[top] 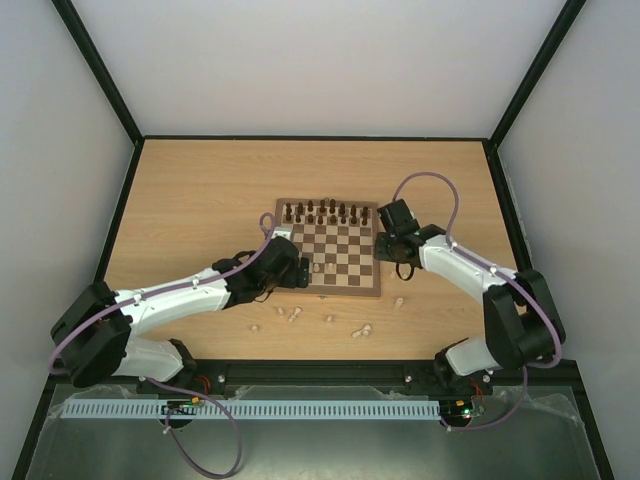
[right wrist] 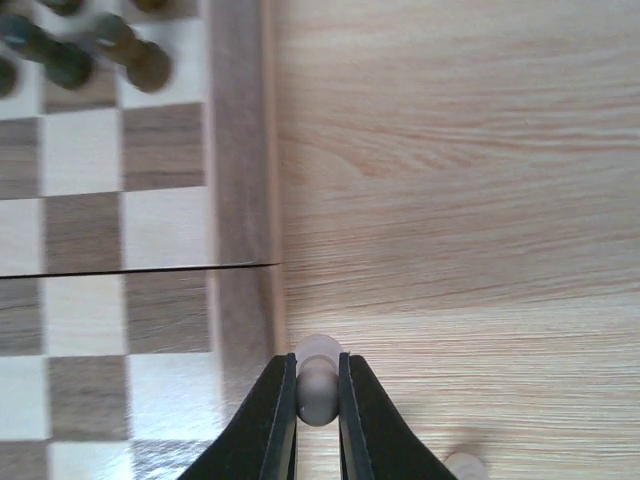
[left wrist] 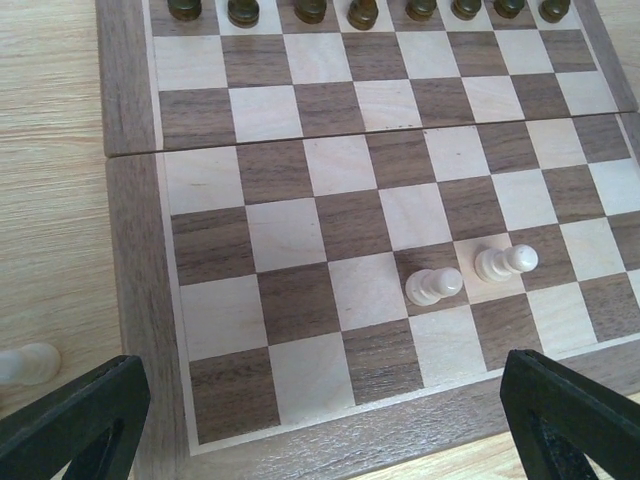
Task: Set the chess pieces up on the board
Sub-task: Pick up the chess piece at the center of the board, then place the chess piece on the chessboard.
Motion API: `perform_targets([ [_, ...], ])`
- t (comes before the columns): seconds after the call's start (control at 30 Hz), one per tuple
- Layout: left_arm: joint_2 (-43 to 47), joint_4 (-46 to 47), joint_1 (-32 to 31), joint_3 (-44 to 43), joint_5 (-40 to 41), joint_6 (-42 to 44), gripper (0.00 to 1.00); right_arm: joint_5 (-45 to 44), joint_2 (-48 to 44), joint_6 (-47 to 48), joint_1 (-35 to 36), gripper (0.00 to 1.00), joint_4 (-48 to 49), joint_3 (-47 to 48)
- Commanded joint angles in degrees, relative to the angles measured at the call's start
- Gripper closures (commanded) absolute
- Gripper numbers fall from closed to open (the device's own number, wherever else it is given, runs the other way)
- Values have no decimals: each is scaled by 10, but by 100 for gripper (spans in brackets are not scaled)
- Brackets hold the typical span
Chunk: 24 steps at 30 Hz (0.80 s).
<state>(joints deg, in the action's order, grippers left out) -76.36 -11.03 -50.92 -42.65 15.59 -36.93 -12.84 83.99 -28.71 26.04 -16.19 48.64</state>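
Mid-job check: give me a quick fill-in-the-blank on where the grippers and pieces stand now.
The right gripper has its jaws ___ on a pale piece beside the board.
The left gripper has its jaws ___.
In the left wrist view, ___ pale pieces sit on the board.
The dark pieces line the board's ___ edge.
Missing: shut; open; two; far.

Bright even light, soft shadows; chess piece (right wrist: 319, 352) in right claw (right wrist: 318, 372) looks blurred

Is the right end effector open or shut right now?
Shut. The right end effector has both fingers pressed against a pale chess piece, just beside the board border, over the table.
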Motion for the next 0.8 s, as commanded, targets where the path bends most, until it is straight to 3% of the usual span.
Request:
perform_targets([
  [0.0,8,-7,10,1,16,-6,1,10,-42,2,34,95,-44,20],
  [0.43,57,-32,49,22,26,-14,1,28,-1,6,145,94,-49,56],
  [0.77,75,-42,65,39,29,-22,1,29,51,15,174,93,-50,85],
])
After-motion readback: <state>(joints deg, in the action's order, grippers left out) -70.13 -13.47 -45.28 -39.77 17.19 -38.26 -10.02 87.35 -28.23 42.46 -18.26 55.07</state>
